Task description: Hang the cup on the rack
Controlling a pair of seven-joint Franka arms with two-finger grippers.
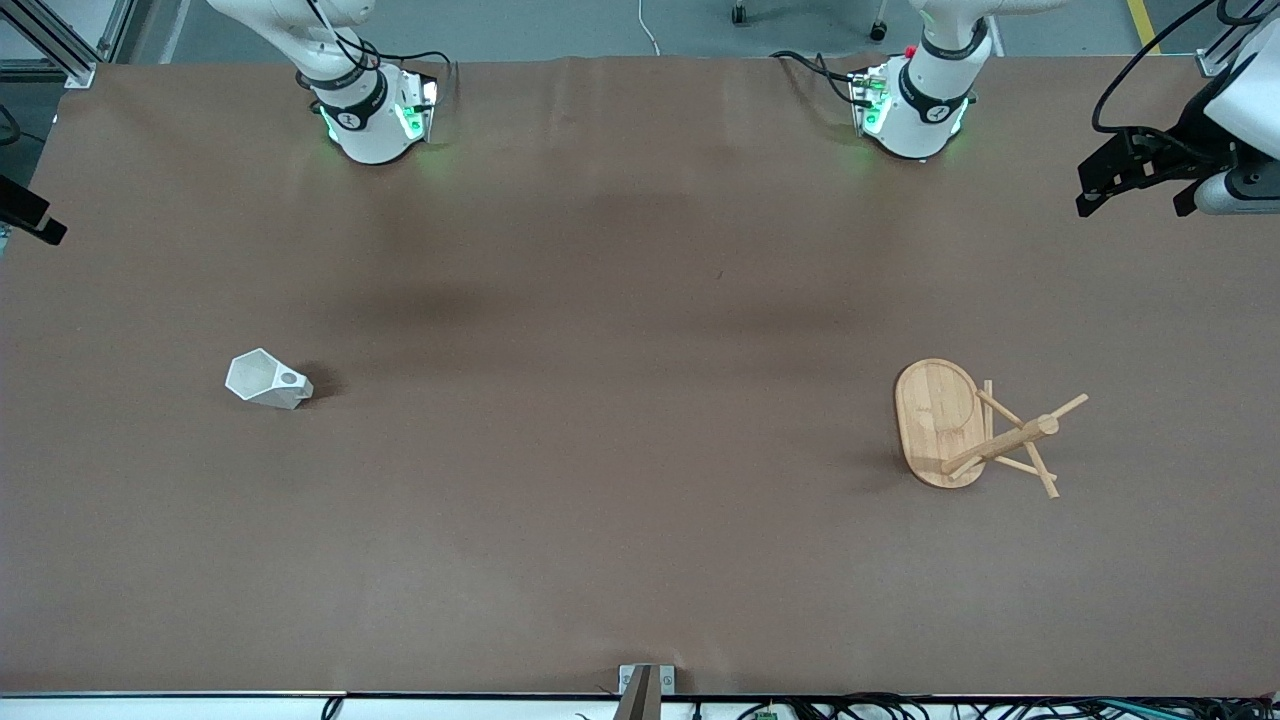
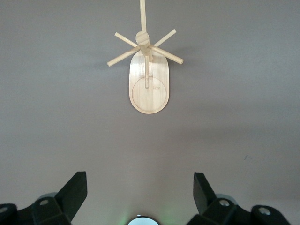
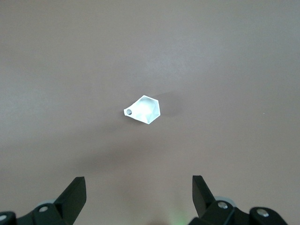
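On the table (image 1: 600, 450), the white faceted cup (image 1: 266, 380) stands apart from the bamboo rack (image 1: 960, 425), both grippers (image 2: 139, 187) (image 3: 138, 187) open.

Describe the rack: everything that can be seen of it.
The rack is a mug tree of light, bamboo-looking wood: a flat oval base with a faint ring marked in it, one central post and several thin pegs slanting out from it. It stands upright on the brown table toward the left arm's end, about as near the front camera as the cup. Nothing hangs on its pegs and nothing but the table touches it.
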